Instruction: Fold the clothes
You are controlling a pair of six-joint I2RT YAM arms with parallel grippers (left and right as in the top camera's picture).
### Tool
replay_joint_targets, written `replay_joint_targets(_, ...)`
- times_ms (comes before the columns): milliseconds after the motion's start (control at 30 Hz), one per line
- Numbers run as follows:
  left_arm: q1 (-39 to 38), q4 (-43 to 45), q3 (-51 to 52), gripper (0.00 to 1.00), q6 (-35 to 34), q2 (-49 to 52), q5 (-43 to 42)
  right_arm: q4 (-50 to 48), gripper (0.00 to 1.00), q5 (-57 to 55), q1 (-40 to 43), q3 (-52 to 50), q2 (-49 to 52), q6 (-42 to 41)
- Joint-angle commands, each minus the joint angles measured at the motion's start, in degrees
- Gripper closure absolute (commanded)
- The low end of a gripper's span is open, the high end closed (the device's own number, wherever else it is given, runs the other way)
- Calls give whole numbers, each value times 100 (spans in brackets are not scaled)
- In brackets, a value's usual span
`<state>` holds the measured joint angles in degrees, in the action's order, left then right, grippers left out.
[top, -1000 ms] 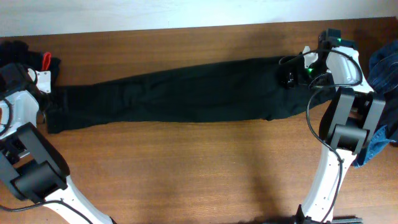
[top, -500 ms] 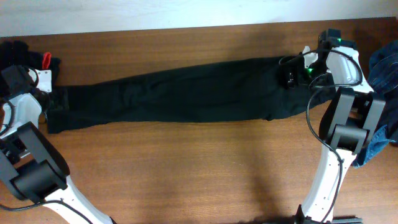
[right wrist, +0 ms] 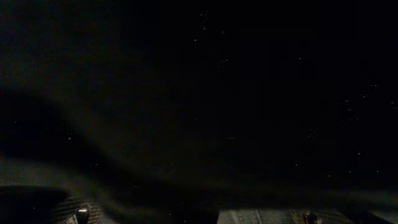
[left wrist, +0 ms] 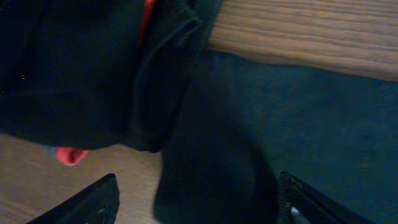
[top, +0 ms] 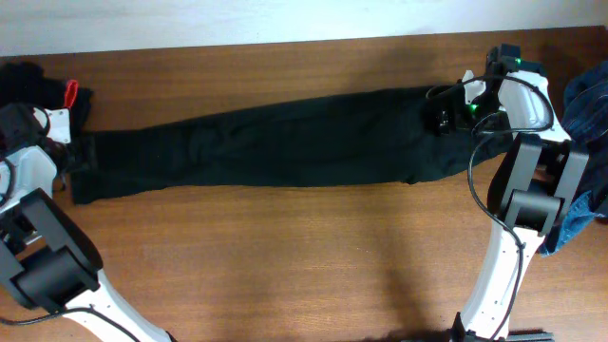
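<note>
Right, black jeans point(top: 285, 142) lie stretched lengthwise across the table point(top: 285, 266), nearly from one arm to the other. The left gripper point(left wrist: 199, 205) is over the narrow left end, jaws spread wide, cloth and some bare table showing beneath them. The right gripper point(top: 439, 112) sits on the broad right end. Its wrist view is almost black, but the two tips show far apart, so I read it as open. A dark heap point(top: 43, 85) with a red bit lies just beside the left end. Blue denim point(top: 584, 104) is bunched at the right edge.
</note>
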<state>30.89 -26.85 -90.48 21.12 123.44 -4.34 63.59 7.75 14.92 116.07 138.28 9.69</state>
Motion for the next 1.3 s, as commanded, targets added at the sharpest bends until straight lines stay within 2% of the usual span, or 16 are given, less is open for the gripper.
replay_joint_targets(0, 90, 24, 61, 22, -92, -44, -107, -66, 1, -74, -22, -101, 214, -11)
replay_joint_targets(100, 90, 31, 68, 30, -90, -44, -313, -66, 1, -74, -22, -101, 214, -11)
replay_joint_targets(233, 87, 31, 83, 48, -90, -44, -625, -63, 1, -74, -22, -101, 214, -11)
replay_joint_targets(500, 116, 52, 153, 56, -90, -44, -621, -66, 1, -74, -22, -101, 214, -11)
replay_joint_targets(667, 120, 39, 129, 85, -96, -90, -619, -66, 1, -74, -22, -101, 212, -11)
replay_joint_targets(900, 120, 26, 0, 90, -654, -516, -586, -66, 1, -74, -22, -101, 214, -11)
replay_joint_targets(1000, 120, -4, -13, 92, -1147, -717, -247, -66, 1, -74, -22, -101, 214, -11)
replay_joint_targets(1100, 120, -184, -57, 94, -1659, -866, -52, -66, 2, -74, -22, -101, 212, -11)
replay_joint_targets(1267, 116, -568, -74, 95, -2061, -970, -13, -66, 2, -74, -22, -101, 214, -11)
